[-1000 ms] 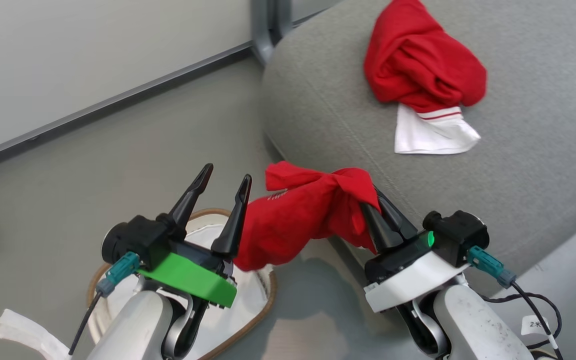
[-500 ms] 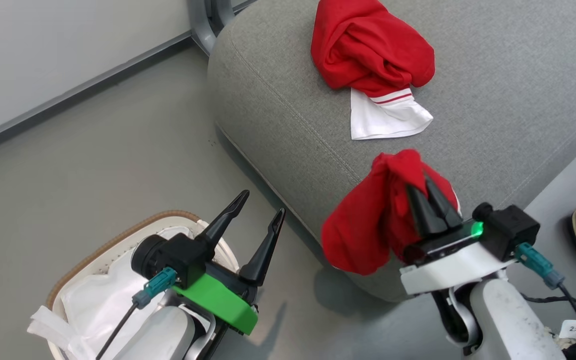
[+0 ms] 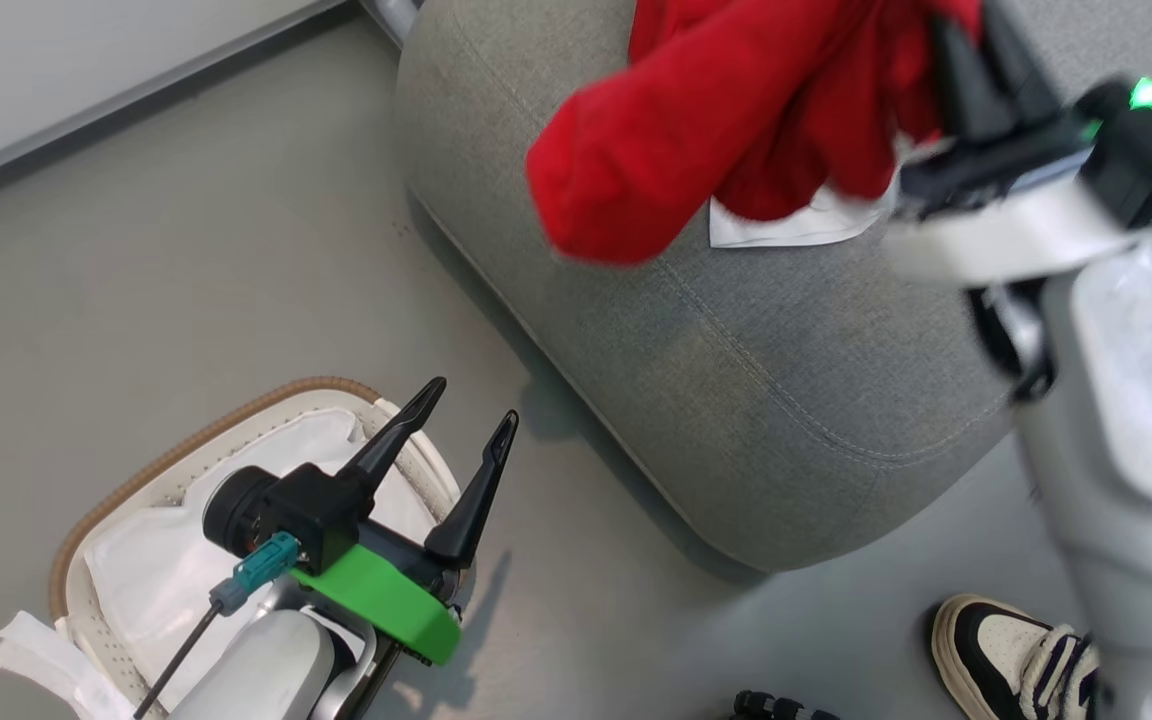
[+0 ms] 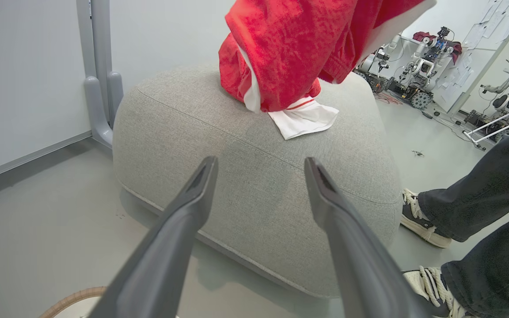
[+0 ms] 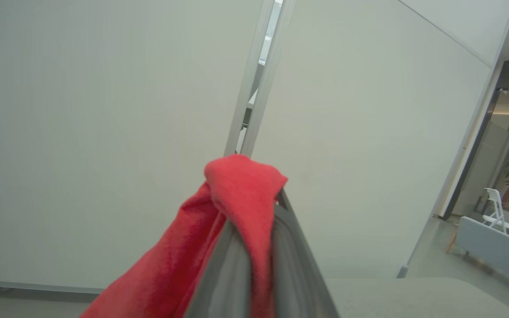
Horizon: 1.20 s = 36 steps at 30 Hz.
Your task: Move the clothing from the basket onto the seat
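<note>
My right gripper (image 3: 976, 50) is shut on a bright red garment (image 3: 696, 130), which hangs in the air over the grey seat (image 3: 786, 400). In the right wrist view the red cloth (image 5: 245, 185) bunches over the closed fingers. Another garment lies on the seat behind it, with its white trim (image 3: 796, 225) showing; from the left wrist the hanging garment (image 4: 281, 48) dangles just over that trim (image 4: 303, 121). My left gripper (image 3: 472, 402) stands open and holds nothing, above the basket (image 3: 186, 440) on the floor. Inside the basket I see a white liner (image 3: 166, 560).
A person stands right of the seat: a shoe (image 3: 1006, 650) in the head view, dark trouser legs (image 4: 480, 194) in the left wrist view. A grey metal post (image 4: 100, 88) and a pale wall stand behind the seat. Grey floor lies between basket and seat.
The right gripper has risen and carried the red garment from the seat's front edge up over its top. The head camera has shifted. The left gripper stays open over the basket.
</note>
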{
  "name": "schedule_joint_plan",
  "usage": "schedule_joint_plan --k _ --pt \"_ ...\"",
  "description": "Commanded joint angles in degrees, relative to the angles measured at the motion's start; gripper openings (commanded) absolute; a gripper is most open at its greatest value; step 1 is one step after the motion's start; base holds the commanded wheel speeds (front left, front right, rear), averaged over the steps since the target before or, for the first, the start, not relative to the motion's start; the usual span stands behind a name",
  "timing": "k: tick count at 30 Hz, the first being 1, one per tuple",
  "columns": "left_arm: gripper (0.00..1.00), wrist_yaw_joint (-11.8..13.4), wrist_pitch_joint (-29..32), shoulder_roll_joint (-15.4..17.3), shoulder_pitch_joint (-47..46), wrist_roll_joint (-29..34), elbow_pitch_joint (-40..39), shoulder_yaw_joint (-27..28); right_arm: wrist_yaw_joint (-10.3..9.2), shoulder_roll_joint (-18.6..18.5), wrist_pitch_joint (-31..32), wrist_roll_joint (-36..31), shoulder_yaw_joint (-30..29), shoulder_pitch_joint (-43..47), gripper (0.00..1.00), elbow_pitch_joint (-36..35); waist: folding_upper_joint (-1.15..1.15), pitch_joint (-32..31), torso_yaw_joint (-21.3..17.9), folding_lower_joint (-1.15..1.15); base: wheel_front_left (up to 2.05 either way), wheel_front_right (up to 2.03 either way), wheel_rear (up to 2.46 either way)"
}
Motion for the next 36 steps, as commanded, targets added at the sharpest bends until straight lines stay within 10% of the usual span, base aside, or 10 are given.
schedule_joint_plan --k 1,14,35,36 --pt "1.00 -0.20 0.05 0.72 -0.66 0.57 -0.42 0.05 -0.08 -1.97 -0.13 -1.52 -0.63 -3.27 0.00 1.38 0.00 1.90 1.01 0.00 0.00 0.00 0.00" --pt "1.00 -0.20 0.05 3.89 -4.23 -0.46 -2.25 -1.44 -0.08 -9.46 2.51 -14.88 -15.05 -22.20 0.00 16.35 0.00 9.38 8.43 0.00 0.00 0.00 0.00" --pt "1.00 -0.20 0.05 6.05 -7.75 -2.78 -2.09 -2.26 -0.08 -1.57 0.86 -30.95 -39.03 -11.72 0.00 34.48 0.00 14.90 15.95 0.00 0.00 0.00 0.00" --pt "1.00 -0.20 0.05 6.02 -7.48 -2.85 -1.90 -2.16 -0.08 -1.29 0.69 -31.51 -40.18 -10.96 0.11 34.83 0.00 14.58 15.90 0.00 0.00 0.00 0.00"
